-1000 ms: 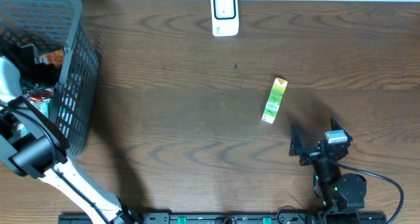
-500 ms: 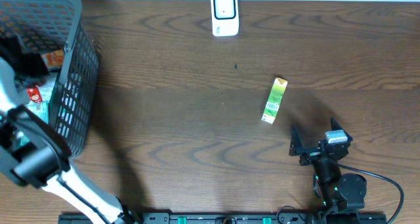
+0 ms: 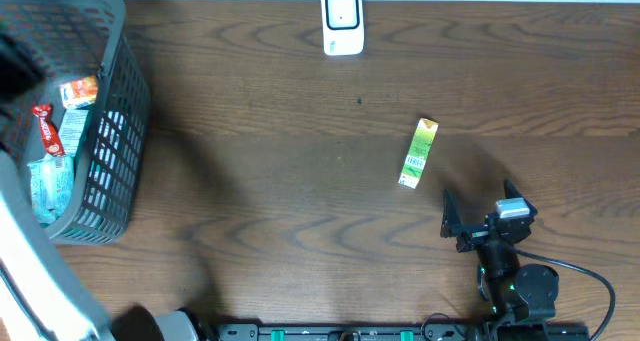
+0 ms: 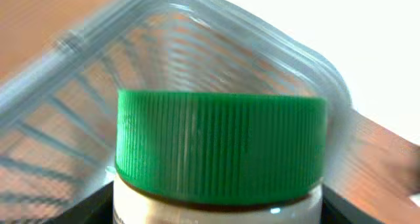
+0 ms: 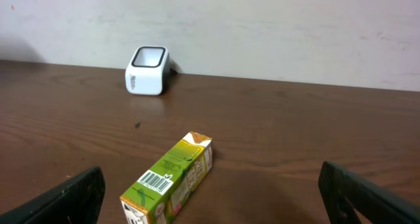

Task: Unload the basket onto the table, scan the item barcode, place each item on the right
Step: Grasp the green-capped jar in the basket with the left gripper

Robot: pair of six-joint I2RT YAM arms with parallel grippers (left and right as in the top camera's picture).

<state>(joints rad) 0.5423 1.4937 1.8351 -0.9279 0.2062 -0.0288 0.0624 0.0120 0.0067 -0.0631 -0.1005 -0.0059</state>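
Note:
A jar with a green ribbed cap (image 4: 220,152) and a white body fills the left wrist view. My left gripper (image 4: 216,214) is shut on the jar, a black finger on each side of the body. The grey mesh basket (image 4: 197,27) blurs behind it. In the overhead view the left arm (image 3: 30,271) is a blur at the left edge. A green carton (image 3: 419,153) lies on the table, its barcode facing up (image 5: 157,179). The white scanner (image 3: 342,21) stands at the far edge (image 5: 147,70). My right gripper (image 3: 478,216) rests open just short of the carton (image 5: 216,194).
The basket (image 3: 115,131) at the far left holds several snack packs (image 3: 55,131). Dark wood table (image 3: 280,181) stretches between basket, scanner and carton. A pale wall (image 5: 262,27) rises behind the scanner.
My left arm has swung up and away from over the basket toward the left edge, uncovering the packs inside. The right arm and the carton have not moved.

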